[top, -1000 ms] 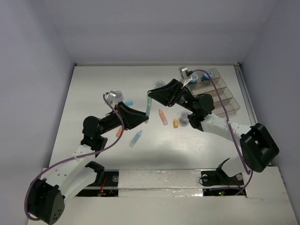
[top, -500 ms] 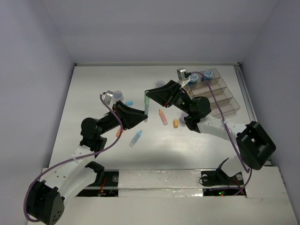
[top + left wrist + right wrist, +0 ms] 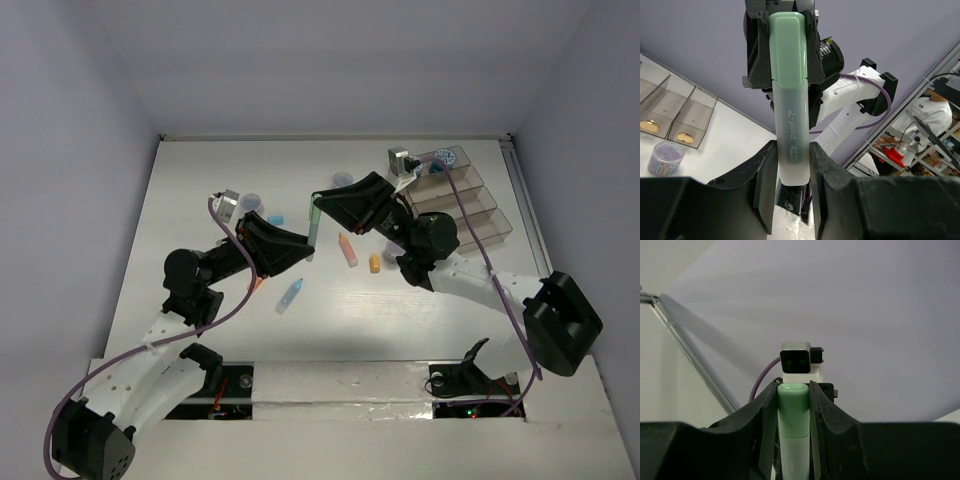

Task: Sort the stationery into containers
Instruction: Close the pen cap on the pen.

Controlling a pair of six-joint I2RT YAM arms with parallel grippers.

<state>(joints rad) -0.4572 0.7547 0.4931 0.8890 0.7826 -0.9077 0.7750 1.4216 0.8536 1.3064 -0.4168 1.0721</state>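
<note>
A green stick (image 3: 314, 228), a highlighter with a pale barrel, hangs above the table middle, held at both ends. My left gripper (image 3: 308, 252) is shut on its barrel end, and my right gripper (image 3: 319, 203) is shut on its cap end. The left wrist view shows the green stick (image 3: 789, 105) rising from my left gripper (image 3: 792, 167) up into the right gripper's fingers (image 3: 756, 55). My right gripper (image 3: 793, 412) clamps the green cap (image 3: 793, 407). The containers (image 3: 468, 203) stand at the back right, with blue rolls (image 3: 441, 159) in the farthest bin.
On the table lie an orange-pink stick (image 3: 348, 250), a short orange stick (image 3: 375, 264), a light-blue stick (image 3: 291, 294) and a blue piece (image 3: 275, 218). Small jars (image 3: 250, 202) (image 3: 342, 180) stand further back. A jar (image 3: 665, 157) sits before the bins (image 3: 675, 112).
Both grippers have kept their grip on the green stick, which has barely moved. The right arm's elbow has shifted a little to the right and the left arm's elbow a little to the left.
</note>
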